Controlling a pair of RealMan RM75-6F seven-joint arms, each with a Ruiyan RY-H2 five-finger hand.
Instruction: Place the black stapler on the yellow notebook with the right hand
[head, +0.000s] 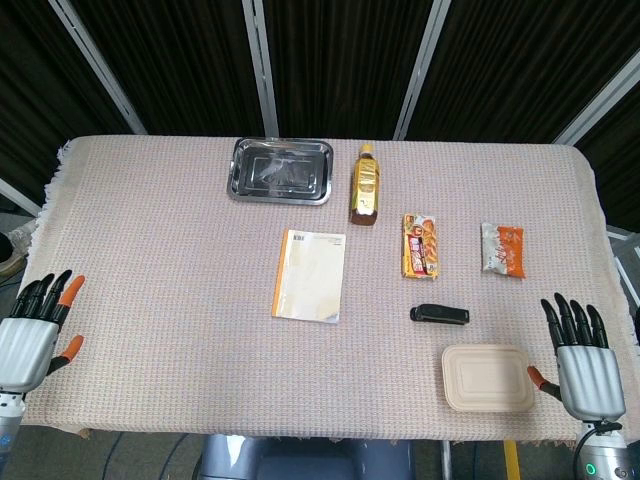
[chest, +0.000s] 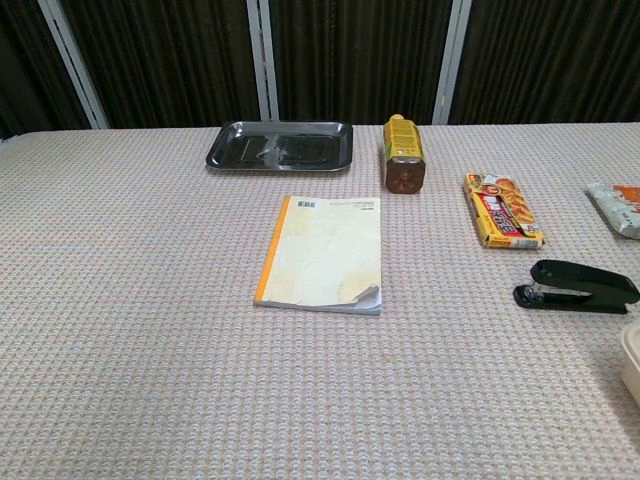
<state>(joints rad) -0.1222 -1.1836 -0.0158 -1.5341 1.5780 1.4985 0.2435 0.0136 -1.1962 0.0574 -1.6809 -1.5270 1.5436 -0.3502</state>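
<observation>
The black stapler (head: 439, 315) (chest: 578, 286) lies flat on the cloth, right of centre. The yellow notebook (head: 310, 275) (chest: 325, 254) lies closed at the middle of the table, one near corner curled up. My right hand (head: 583, 360) hovers above the table's near right edge, fingers straight and apart, holding nothing, well to the right of the stapler. At the near left edge my left hand (head: 33, 331) is likewise open and empty. Neither hand shows in the chest view.
A beige lidded food box (head: 487, 377) sits between the stapler and my right hand. A metal tray (head: 281, 169), a lying tea bottle (head: 366, 184), a yellow snack pack (head: 421, 244) and an orange-white packet (head: 502, 249) lie further back.
</observation>
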